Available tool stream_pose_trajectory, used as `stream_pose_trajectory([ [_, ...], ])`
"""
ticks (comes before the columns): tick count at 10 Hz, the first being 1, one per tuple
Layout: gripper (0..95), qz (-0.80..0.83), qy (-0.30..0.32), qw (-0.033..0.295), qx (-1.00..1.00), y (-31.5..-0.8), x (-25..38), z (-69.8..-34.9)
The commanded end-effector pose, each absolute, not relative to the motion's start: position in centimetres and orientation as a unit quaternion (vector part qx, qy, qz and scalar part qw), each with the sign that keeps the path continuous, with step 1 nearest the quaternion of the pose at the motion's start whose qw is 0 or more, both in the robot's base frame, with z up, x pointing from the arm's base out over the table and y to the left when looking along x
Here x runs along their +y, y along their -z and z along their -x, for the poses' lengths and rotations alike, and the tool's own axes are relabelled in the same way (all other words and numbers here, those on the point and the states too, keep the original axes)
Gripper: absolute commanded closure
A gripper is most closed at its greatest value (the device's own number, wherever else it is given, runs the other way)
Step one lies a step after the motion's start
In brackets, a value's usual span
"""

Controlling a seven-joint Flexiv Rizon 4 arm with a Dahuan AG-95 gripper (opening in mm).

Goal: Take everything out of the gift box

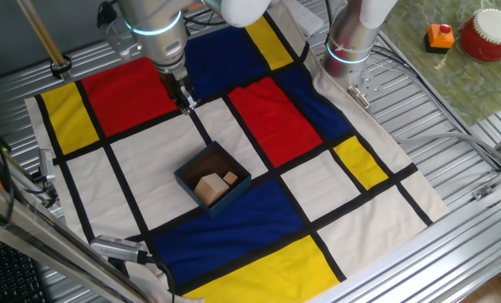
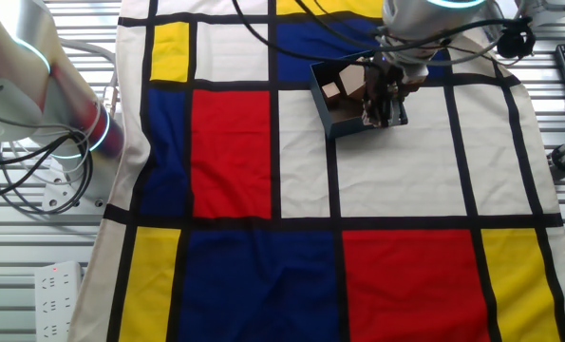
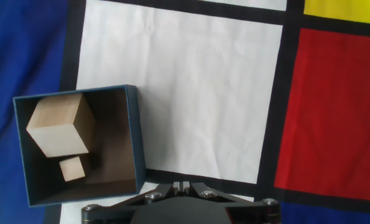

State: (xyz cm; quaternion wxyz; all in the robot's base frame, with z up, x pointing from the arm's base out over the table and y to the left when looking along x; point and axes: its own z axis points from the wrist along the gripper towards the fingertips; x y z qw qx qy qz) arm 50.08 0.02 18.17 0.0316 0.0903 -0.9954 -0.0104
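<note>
claw [image 1: 185, 103] pressed together, empty, hanging beside the gift box [image 1: 185, 171]. spread it, centre over the larger block [image 3: 57, 126], descend vertically clear of walls.

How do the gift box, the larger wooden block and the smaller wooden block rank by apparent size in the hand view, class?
1. The gift box, largest.
2. The larger wooden block, filling much of the box's upper half.
3. The smaller wooden block, smallest; it may lie lower in the box, which could exaggerate the difference.

Slatted metal table [image 1: 452, 160], colour-block cloth [image 1: 258, 126] spread over it; green patterned surface [image 1: 418, 67] beyond
</note>
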Motion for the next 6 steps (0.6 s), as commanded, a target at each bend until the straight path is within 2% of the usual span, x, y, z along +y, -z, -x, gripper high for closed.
stream_pose_trajectory([
  [1, 95.0, -0.086, 0.011, 0.032, -0.996, -18.1, 0.1, -50.2],
  [4, 95.0, -0.093, 0.016, 0.017, -0.995, -18.2, 0.0, -50.2],
  [5, 95.0, -0.104, 0.030, -0.008, -0.994, -17.7, 0.6, -50.8],
  [6, 95.0, -0.104, 0.042, -0.018, -0.993, -17.1, 1.4, -51.6],
])
